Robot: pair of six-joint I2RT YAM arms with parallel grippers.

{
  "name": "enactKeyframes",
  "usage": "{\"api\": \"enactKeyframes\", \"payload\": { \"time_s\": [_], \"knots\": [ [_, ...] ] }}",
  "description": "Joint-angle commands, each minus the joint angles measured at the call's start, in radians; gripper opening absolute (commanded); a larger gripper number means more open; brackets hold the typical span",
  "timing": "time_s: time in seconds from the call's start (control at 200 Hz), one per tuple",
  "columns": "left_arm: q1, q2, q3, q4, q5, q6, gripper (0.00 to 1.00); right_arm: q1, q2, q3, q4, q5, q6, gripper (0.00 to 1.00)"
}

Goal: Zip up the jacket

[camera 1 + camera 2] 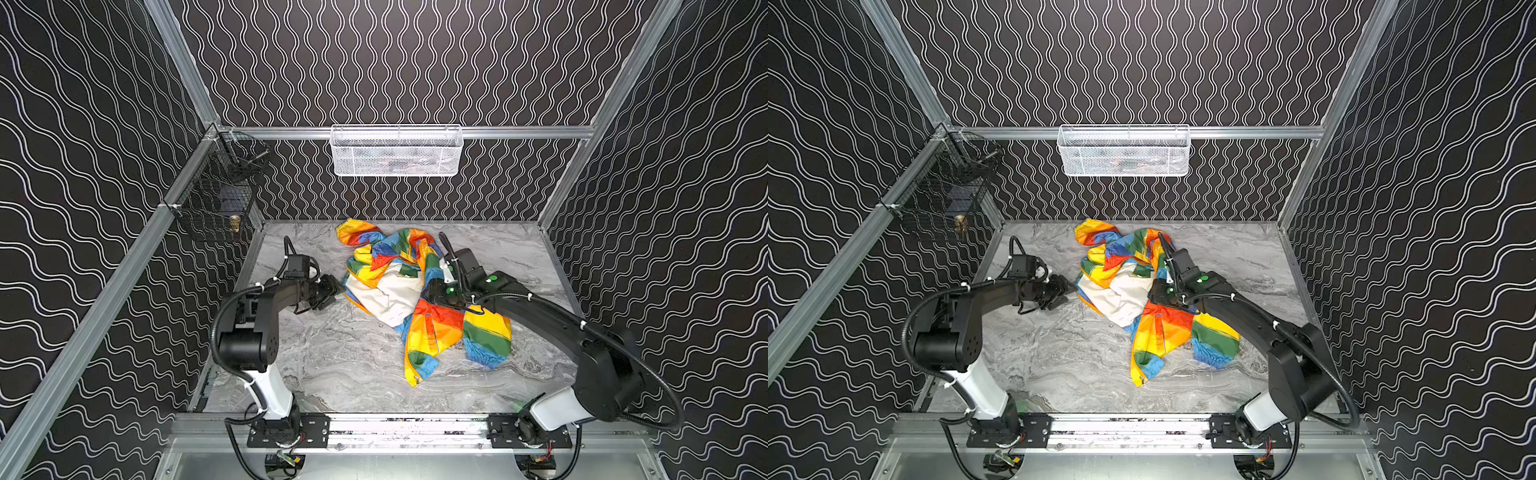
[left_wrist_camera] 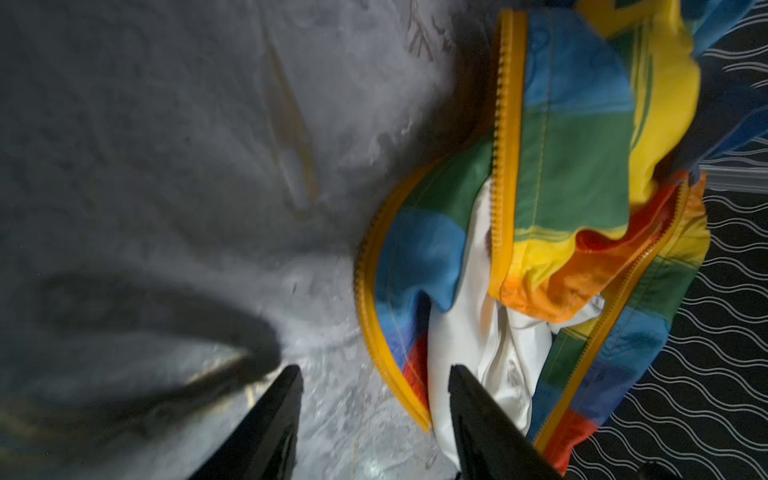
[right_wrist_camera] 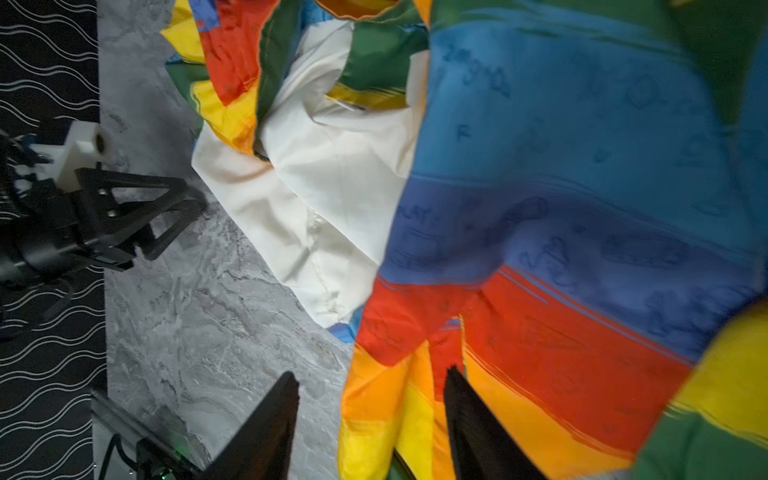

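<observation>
The jacket [image 1: 432, 332] lay crumpled and unzipped on the marble table [image 1: 332, 365], white lining showing. The left gripper [image 2: 374, 370] stood part-open and empty, the jacket's edge just beyond its fingertips. The right gripper [image 3: 372, 372] hung part-open directly over the striped fabric, clamping nothing.

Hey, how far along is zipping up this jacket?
Done: nothing yet; the jacket lies crumpled, its white lining exposed and orange zipper bands apart. In hand: nothing; the left hand is open beside its edge, the right hand open over the fabric. Remaining: spread it, join the bands, pull the zip.
</observation>
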Motion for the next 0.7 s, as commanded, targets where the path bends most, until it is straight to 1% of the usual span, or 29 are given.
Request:
{"api": "enactKeyframes", "payload": {
  "time_s": [0.0,0.11,0.245,0.345,0.405,0.485,0.636,0.696],
  "knots": [
    [0.001,0.042,0.026,0.075,0.041,-0.017,0.60,0.017,0.068,0.058,0.129,-0.071,0.100,0.55],
    [0.000,0.092,0.042,0.087,0.049,-0.013,0.60,0.027,0.171,0.130,0.209,-0.119,0.161,0.59],
    [0.000,0.138,0.021,0.169,0.084,-0.059,0.55,0.037,0.319,0.241,0.294,-0.186,0.230,0.60],
    [-0.003,0.149,-0.001,0.227,0.103,-0.087,0.44,0.041,0.427,0.311,0.336,-0.205,0.276,0.56],
    [-0.005,0.151,-0.006,0.237,0.108,-0.093,0.36,0.041,0.475,0.350,0.355,-0.215,0.301,0.54],
    [-0.005,0.142,-0.016,0.244,0.113,-0.092,0.29,0.041,0.530,0.394,0.371,-0.217,0.322,0.51],
    [-0.005,0.126,-0.029,0.257,0.125,-0.100,0.19,0.039,0.615,0.465,0.380,-0.234,0.347,0.44],
    [-0.005,0.118,-0.032,0.259,0.129,-0.103,0.16,0.039,0.642,0.485,0.380,-0.237,0.355,0.42]
  ]
}}
